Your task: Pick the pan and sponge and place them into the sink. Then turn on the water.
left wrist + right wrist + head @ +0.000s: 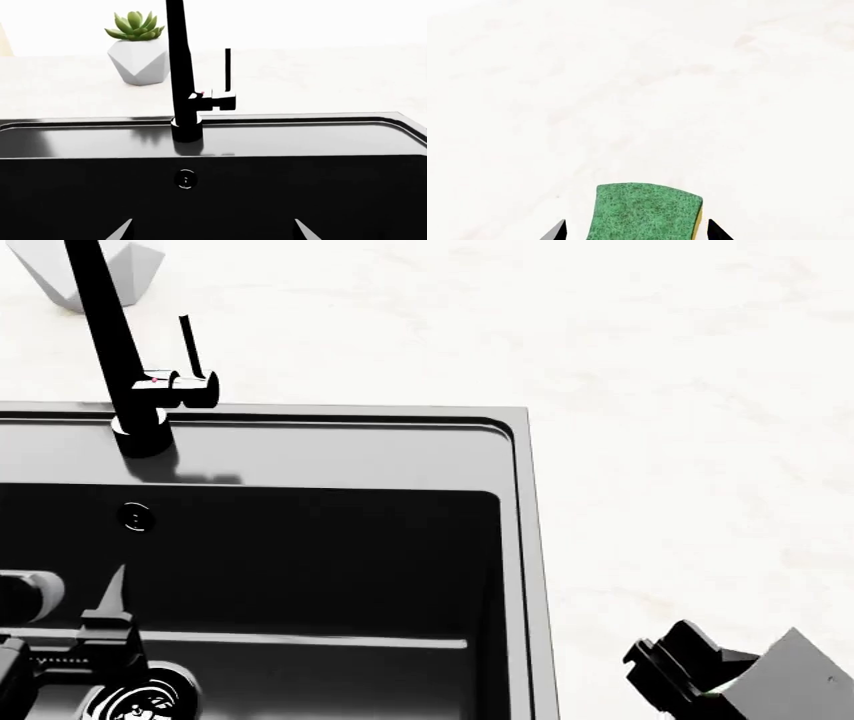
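Note:
The green-topped, yellow-bodied sponge point(647, 212) lies on the white counter between the two fingers of my right gripper point(637, 231). The jaws stand open with a gap on each side of it. In the head view the right gripper point(674, 665) is over the counter, right of the black sink point(518, 540). My left gripper point(215, 231) is open and empty, low over the sink basin point(80, 200), facing the overflow hole point(185, 178) and the black faucet point(181, 65). It also shows in the head view point(67, 600), near the metal drain point(147, 695). No pan and no water stream show.
The faucet point(114, 340) stands on the sink's back ledge with its thin lever point(194, 345) upright and a red dot at its base. A white faceted pot with a green succulent point(139, 60) stands behind it. White counter point(667, 390) lies right of the sink.

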